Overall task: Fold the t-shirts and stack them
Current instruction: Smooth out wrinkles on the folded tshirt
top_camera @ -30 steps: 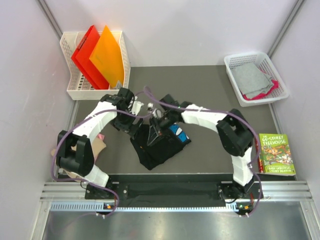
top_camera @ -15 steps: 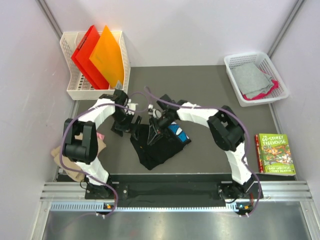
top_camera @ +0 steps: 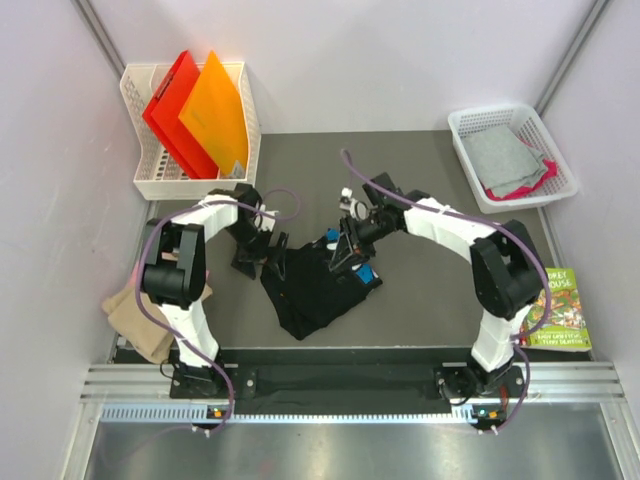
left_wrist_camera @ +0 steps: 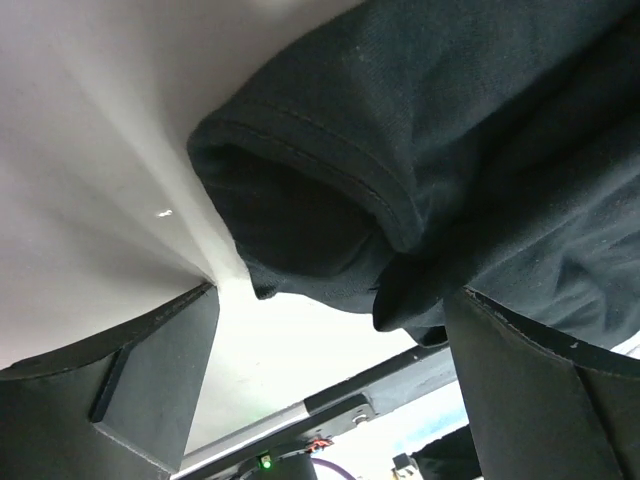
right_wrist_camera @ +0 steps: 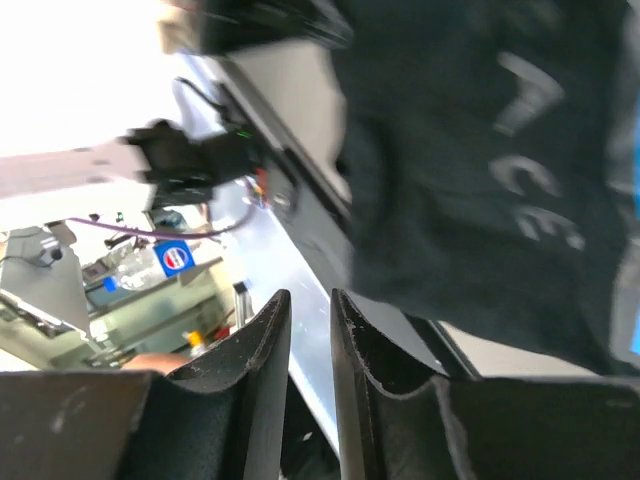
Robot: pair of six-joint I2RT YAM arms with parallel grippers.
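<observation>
**A:** Where is the soft black cotton t-shirt (top_camera: 310,295)?

**B:** It lies bunched mid-way across the grey worktop (top_camera: 430,300), between both arms. The left pincer (left_wrist_camera: 330,300) is spread wide, with the hemmed black sleeve (left_wrist_camera: 300,190) lying loose between its fingers. The right pincer (right_wrist_camera: 310,300) is nearly pressed together beside the blue patch (top_camera: 362,272). I cannot tell whether it nips any cloth.

**A:** How will it handle?

**B:** Light and limp, I judge, and apt to sag and slide. Take it at the stitched sleeve hem, where the cloth is doubled.
</observation>
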